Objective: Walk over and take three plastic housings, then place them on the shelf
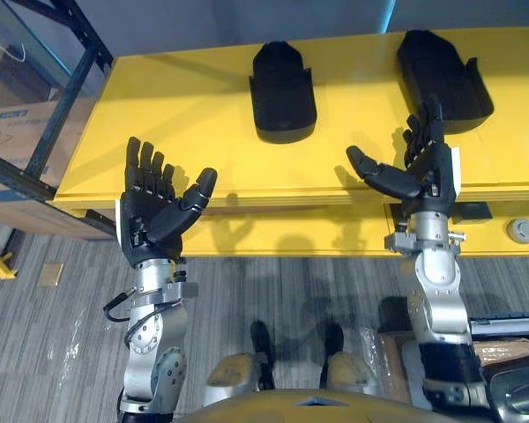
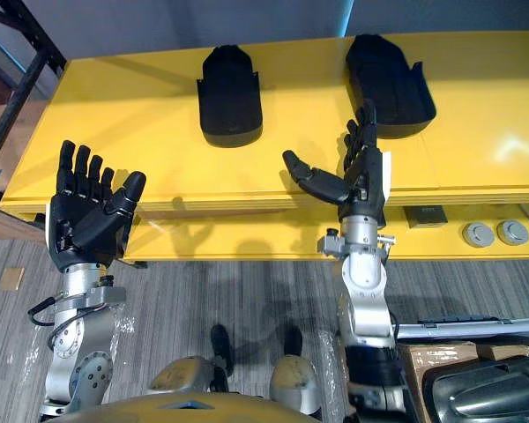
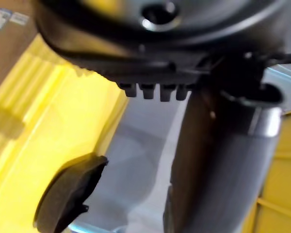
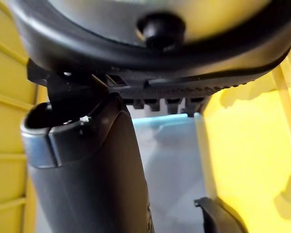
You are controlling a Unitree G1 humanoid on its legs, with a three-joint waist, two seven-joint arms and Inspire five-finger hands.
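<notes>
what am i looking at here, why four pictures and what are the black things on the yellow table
This is a humanoid robot seen through its own cameras. The two wide pictures come from a stereo camera on its head, looking down; the two close ones come from its wrists, looking along each hand. Its left hand and right hand are raised before a yellow table, fingers spread, holding nothing. On the table lie two black plastic shells, untouched: the middle housing and the right housing, apart from each other.
</notes>
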